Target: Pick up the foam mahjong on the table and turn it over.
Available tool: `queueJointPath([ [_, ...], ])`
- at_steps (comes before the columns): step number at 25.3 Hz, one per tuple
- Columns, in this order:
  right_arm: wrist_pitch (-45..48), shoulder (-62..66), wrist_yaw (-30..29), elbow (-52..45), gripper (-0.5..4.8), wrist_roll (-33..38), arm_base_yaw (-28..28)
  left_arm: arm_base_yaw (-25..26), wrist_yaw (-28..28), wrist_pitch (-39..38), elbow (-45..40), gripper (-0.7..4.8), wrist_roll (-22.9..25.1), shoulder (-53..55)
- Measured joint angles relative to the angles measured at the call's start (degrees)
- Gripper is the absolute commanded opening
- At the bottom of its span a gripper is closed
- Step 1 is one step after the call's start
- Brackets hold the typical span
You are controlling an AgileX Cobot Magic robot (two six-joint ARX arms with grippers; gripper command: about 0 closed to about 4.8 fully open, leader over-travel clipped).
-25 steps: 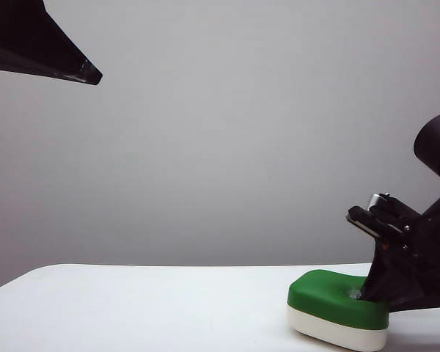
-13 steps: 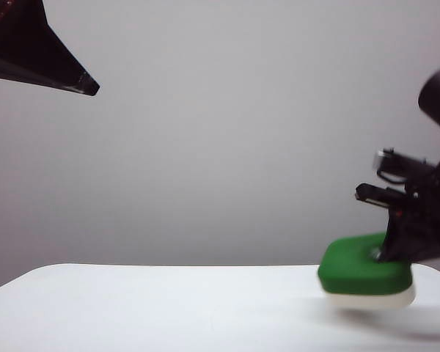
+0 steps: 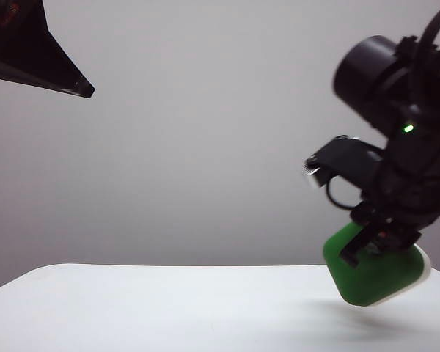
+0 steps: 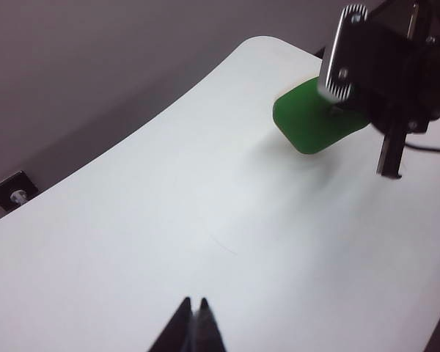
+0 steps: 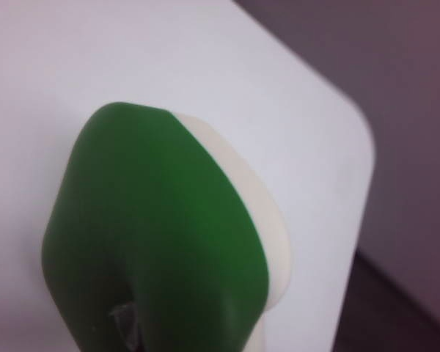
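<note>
The foam mahjong hangs tilted above the table at the far right. Its dark green half faces left and down, and a white rim shows on the right. My right gripper is shut on it from above, its fingers pressed into the green foam. In the right wrist view the foam mahjong fills the lower left and middle of the picture, with a dent where the right gripper pinches it. The character face is hidden. My left gripper hovers high at the upper left, shut and holding nothing. Its tips point toward the foam mahjong.
The table's rounded corner and edge lie close under the held block, with dark floor beyond. A small black bracket sits off the table's far edge. A plain grey wall stands behind.
The right gripper has lifted the foam mahjong off the table and rolled it, so the green half has swung from facing up toward the left. The left gripper has hardly moved.
</note>
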Motion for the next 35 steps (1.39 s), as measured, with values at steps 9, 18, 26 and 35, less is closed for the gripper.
queueJointPath([
  [9,-1.6,6.1,3.1,2.7,1.59,-3.3,9.6,0.0,0.0,0.0,0.0,-0.06,-2.5,0.0],
  [18,-14.4,6.0,-14.9,12.9,2.54,6.2,12.5,0.0,0.2,-0.1,0.0,-0.06,-2.5,0.0],
  [26,-21.4,5.7,-28.7,17.2,2.53,15.8,12.0,0.0,0.2,-0.4,0.0,-0.05,-2.5,0.0],
  [35,-29.2,-7.8,-34.7,17.0,1.38,21.8,8.6,0.0,0.2,-4.3,0.0,-0.06,-2.3,-0.1],
])
